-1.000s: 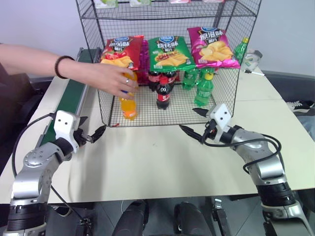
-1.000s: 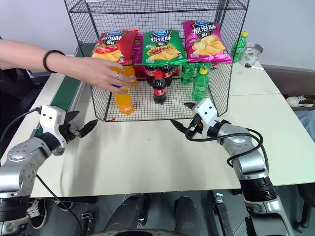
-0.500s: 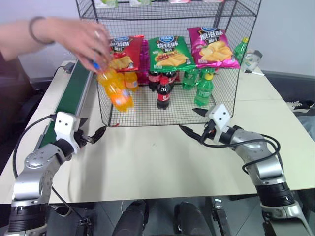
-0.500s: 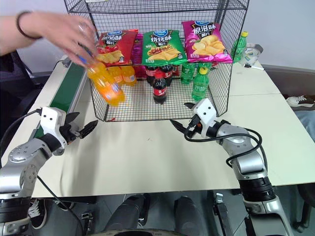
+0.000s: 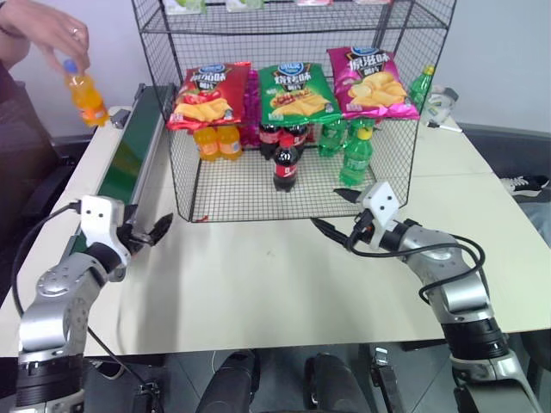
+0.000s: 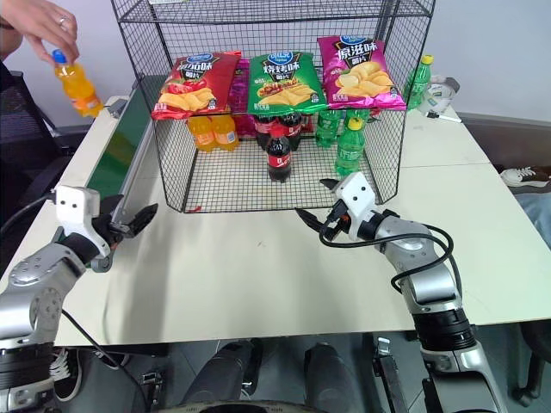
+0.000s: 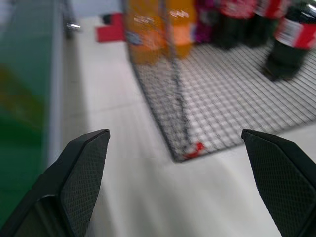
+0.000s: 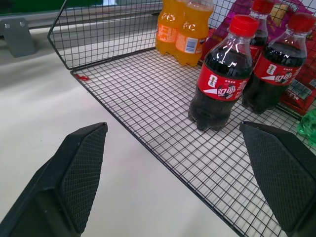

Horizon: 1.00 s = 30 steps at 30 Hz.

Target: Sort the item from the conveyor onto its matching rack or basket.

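Toward the conveyor (image 5: 129, 159) I'm moving my left gripper, both grippers wide, empty; probably getting ready for when the hand (image 5: 45, 30) sets down the bottle (image 5: 84, 93).

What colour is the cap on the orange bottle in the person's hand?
Blue; the cap of the orange bottle shows best in the right eye view.

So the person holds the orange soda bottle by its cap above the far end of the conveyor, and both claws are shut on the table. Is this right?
Two parts are wrong: both claws are open, not shut, and above the table, not on it. The left eye view shows the left claw and right claw with fingers spread and nothing between them. The rest stands: the person's hand holds the orange soda bottle by its cap, up near the conveyor's far end.
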Each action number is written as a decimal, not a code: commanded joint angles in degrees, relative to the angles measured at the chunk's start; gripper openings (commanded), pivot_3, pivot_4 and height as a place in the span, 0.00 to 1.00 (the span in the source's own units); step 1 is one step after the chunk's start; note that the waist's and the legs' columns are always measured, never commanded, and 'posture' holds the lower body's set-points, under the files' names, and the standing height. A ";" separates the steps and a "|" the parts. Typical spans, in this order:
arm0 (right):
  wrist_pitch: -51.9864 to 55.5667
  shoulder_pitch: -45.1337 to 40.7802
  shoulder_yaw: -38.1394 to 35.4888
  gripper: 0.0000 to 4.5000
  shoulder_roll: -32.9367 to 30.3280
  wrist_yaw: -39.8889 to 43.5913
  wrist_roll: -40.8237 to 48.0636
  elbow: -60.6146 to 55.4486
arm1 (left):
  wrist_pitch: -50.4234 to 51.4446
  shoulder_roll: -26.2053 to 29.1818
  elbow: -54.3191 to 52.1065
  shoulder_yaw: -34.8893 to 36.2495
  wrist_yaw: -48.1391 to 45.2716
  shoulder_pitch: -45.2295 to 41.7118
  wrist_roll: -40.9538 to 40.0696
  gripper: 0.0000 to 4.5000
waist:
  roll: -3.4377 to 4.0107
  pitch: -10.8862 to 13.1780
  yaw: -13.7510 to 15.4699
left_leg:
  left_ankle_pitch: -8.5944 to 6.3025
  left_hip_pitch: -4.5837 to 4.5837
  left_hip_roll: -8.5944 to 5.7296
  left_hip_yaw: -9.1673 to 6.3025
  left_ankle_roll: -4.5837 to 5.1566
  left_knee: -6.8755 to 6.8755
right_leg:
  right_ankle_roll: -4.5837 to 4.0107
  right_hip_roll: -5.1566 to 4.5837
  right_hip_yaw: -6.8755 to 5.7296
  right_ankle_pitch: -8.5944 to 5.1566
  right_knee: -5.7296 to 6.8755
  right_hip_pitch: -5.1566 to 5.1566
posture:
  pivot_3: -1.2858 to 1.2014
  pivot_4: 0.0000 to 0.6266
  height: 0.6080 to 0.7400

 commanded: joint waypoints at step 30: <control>1.99 -2.21 1.01 1.00 4.53 -3.05 0.10 -2.30 | -6.42 -0.16 8.68 7.22 12.28 -4.33 4.52 0.99 | -0.01 0.00 0.00 | 0.00 0.00 0.00 -0.01 -0.01 0.00 | 0.13 0.02 -0.02 0.08 -0.01 -0.14 | 0.52 0.24 1.00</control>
